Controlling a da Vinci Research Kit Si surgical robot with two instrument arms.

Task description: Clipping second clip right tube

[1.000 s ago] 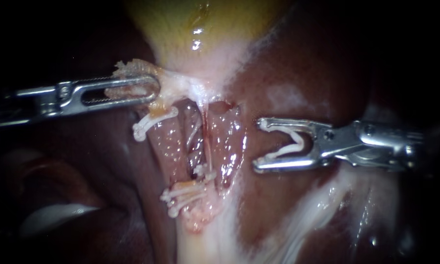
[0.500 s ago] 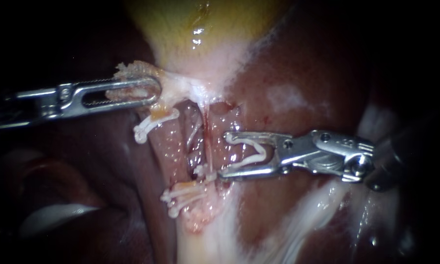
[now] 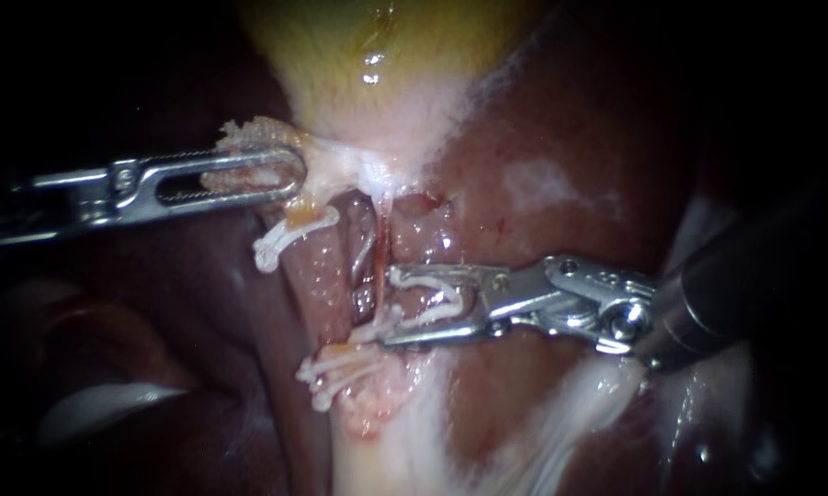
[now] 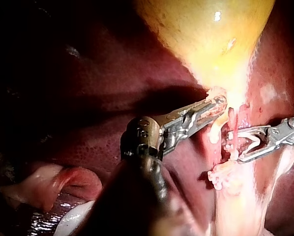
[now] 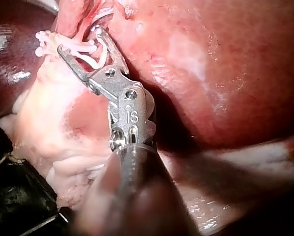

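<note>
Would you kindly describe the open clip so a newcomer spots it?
From the glossy yellow gallbladder, follow the pink tubes down to the silver right instrument. Its pincer holds the white plastic V-shaped clip; the neighbouring white clips lie shut on tissue, while this one gapes open.

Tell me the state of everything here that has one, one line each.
Left instrument: shut on the tissue flap.
Right instrument: holding the loaded clip, spread wide.
Loaded clip: open, not yet closed.
Right tube: uncut, at the loaded clip's mouth.
Upper clip: closed.
Lower clips: closed.
</note>
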